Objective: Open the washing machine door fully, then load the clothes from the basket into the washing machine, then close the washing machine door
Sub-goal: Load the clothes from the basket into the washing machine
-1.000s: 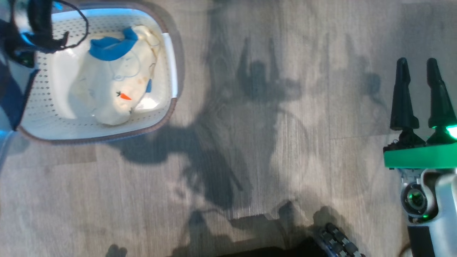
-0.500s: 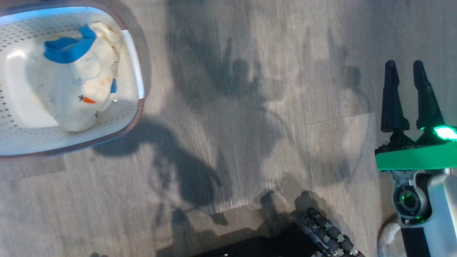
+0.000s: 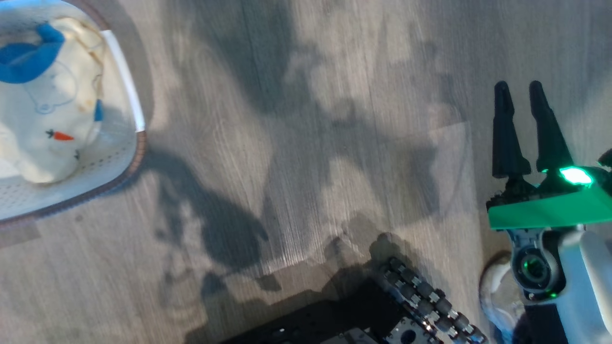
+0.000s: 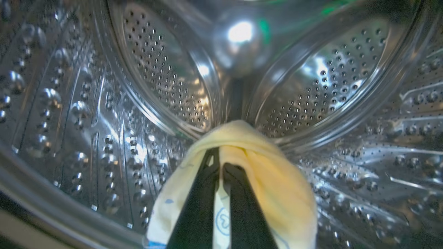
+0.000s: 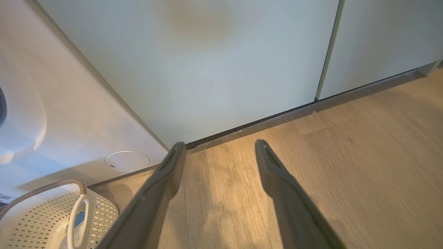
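In the left wrist view my left gripper [image 4: 220,157] is shut on a cream-white garment [image 4: 277,186] with blue print, held inside the shiny perforated drum [image 4: 166,79] of the washing machine. More clothes [image 3: 43,119], cream with a blue patch and a small orange mark, lie in the basket [image 3: 125,81] at the head view's upper left. My right gripper [image 3: 519,91] stands open over bare floor at the right of that view. The right wrist view shows the right gripper [image 5: 218,145] open, the washing machine front [image 5: 69,114] with its round flap [image 5: 127,160], and the basket [image 5: 41,221]. The door is out of view.
Grey wood floor [image 3: 306,143] carries my shadow between basket and right arm. My wheeled base [image 3: 420,306] sits at the bottom edge. Pale teal cabinet panels [image 5: 225,62] stand right of the washer, meeting the floor at a dark plinth line.
The head camera has swung right, so the basket slid to the frame's left edge. The left arm's dark cabling seen over the basket a second ago is gone from the head view.
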### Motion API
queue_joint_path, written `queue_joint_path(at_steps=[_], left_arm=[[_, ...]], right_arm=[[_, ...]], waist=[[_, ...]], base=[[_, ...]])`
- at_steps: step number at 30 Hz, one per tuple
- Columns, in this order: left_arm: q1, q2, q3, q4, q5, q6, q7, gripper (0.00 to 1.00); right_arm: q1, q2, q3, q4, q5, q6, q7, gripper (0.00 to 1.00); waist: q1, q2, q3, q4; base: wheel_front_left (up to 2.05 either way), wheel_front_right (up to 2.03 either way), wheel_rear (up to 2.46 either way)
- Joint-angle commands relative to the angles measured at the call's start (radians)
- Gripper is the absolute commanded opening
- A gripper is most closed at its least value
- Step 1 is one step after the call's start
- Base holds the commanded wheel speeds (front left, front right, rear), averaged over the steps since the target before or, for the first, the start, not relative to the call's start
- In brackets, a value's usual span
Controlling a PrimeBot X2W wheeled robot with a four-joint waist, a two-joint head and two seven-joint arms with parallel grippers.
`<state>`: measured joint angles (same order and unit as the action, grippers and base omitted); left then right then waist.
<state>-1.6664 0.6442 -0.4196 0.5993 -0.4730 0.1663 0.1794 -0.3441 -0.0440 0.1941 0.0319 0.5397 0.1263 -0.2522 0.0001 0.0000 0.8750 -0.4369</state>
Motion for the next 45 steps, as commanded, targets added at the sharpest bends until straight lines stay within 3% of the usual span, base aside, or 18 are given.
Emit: queue_joint_path(at_steps=[1,6,10,11,12,13,22,30,40,45], left_arm=[[-0.059,0.042,0.012,-0.012,0.022,-0.009,-0.033,0.00],[-0.135,0.031,-0.029,0.055,0.085,-0.031,-0.141,0.00],[-0.165,0.015,-0.038,0.123,0.090,-0.039,-0.167,0.00],[-0.169,0.009,-0.036,0.140,0.083,-0.041,-0.168,0.20],[-0.172,0.004,-0.035,0.154,0.079,-0.041,-0.171,0.85],[-0.174,0.000,-0.037,0.168,0.077,-0.044,-0.170,1.00],[-0.162,-0.045,-0.031,0.225,0.034,-0.056,-0.180,1.00],[-0.076,-0.073,-0.018,0.196,-0.018,-0.054,-0.187,1.00],[0.140,-0.077,0.006,0.025,-0.081,-0.013,-0.217,1.00],[0.300,-0.071,0.037,-0.120,-0.124,0.039,-0.236,1.00]], right_arm=[[0.008,-0.006,0.016,-0.026,0.011,0.004,-0.010,1.00],[0.002,-0.006,0.028,-0.028,0.027,0.004,-0.010,1.00],[0.000,-0.006,0.033,-0.026,0.033,0.004,-0.010,1.00],[-0.001,-0.006,0.033,-0.025,0.034,0.004,-0.010,1.00],[-0.002,-0.006,0.033,-0.024,0.034,0.004,-0.010,1.00],[-0.002,-0.006,0.032,-0.024,0.033,0.004,-0.010,1.00],[-0.015,-0.006,0.009,-0.023,0.015,0.004,-0.010,1.00],[-0.015,-0.006,-0.027,-0.029,-0.023,0.004,-0.010,1.00],[0.000,-0.006,-0.087,-0.037,-0.084,0.004,-0.010,1.00],[0.010,-0.006,-0.111,-0.046,-0.113,0.004,-0.010,1.00]], waist=[[-0.0001,0.0000,0.019,-0.017],[-0.0001,0.0000,0.041,-0.032],[-0.0001,0.0000,0.053,-0.034],[-0.0001,0.0000,0.055,-0.033],[-0.0001,0.0000,0.056,-0.032],[-0.0001,0.0000,0.057,-0.029],[-0.0001,0.0000,0.055,0.008],[-0.0001,0.0000,0.031,0.065],[-0.0001,0.0000,-0.028,0.144],[-0.0001,0.0000,-0.063,0.178]], base=[[0.00,0.00,0.00],[0.00,0.00,0.00],[0.00,0.00,0.00],[0.00,0.00,0.00],[0.00,0.00,0.00],[0.00,0.00,0.00],[0.00,0.00,0.00],[0.00,0.00,0.00],[0.00,0.00,0.00],[0.00,0.00,0.00]])
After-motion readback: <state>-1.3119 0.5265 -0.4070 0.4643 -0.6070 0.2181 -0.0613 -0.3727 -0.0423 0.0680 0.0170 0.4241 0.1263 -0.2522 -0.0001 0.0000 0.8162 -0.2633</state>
